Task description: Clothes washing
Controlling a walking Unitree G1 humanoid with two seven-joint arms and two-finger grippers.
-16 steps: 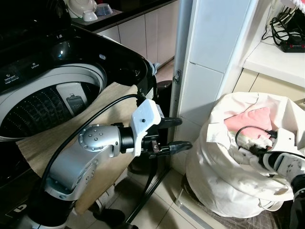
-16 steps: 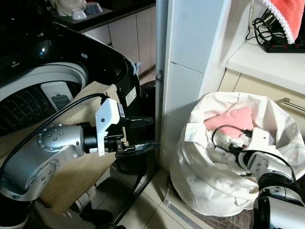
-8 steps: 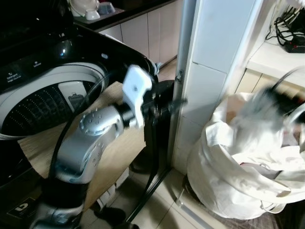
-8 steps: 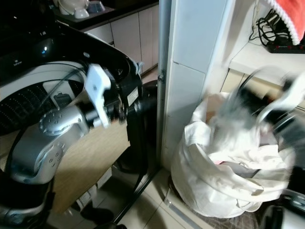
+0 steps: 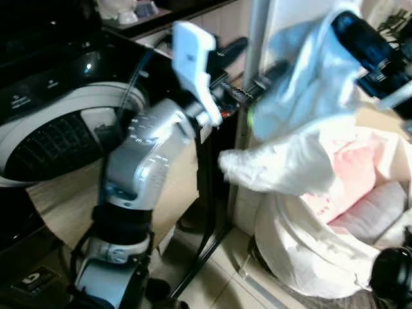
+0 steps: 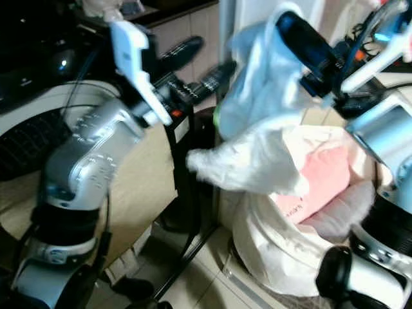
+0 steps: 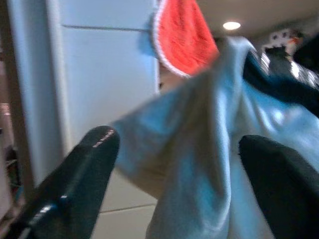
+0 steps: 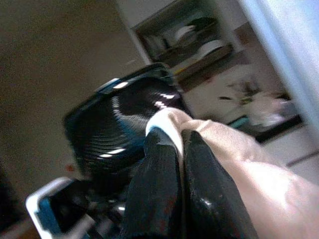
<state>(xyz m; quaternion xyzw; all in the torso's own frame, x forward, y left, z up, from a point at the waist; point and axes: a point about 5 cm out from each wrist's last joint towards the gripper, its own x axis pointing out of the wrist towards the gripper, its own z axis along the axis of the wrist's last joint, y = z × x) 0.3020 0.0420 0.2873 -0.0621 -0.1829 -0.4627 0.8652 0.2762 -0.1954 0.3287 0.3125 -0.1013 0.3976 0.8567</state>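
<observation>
Pale blue-white cloth, a garment (image 5: 302,103) lifted clear of the white laundry bag (image 5: 309,257), hangs in the air between the two arms. Frames blurred; detail limited.

Right gripper (image 5: 360,45): raised high above the bag, fingers pinched tight on the top of the garment. The right wrist view shows the two black fingers (image 8: 164,189) pressed together with a fold of pale cloth caught between them, and the washer's raised lid beyond.

Left gripper (image 5: 248,67): raised at about the same height, reaching toward the garment from the washer side. Fingers spread wide. In the left wrist view the cloth sits directly ahead, between the two fingertips (image 7: 94,149), not yet gripped.

Garment's lie: long axis roughly vertical, top at the right gripper, the body draping down, with a loose white end (image 5: 257,164) trailing out toward the robot's left, toward the washer. Lower folds seem to brush the bag's mouth; cannot tell if fully free.

Bag holds more laundry: a pink piece (image 5: 341,174) and a greyish one (image 5: 380,212).

Top-loading washing machine (image 5: 58,122) stands to the robot's left, lid up, drum open. A beige board stands at its front edge.

Judgement: the key relation is garment-to-washer, which lies leftward. The left gripper is nearer the drum and is placed to take a second hold, probably to steady the drape for the swing across.
</observation>
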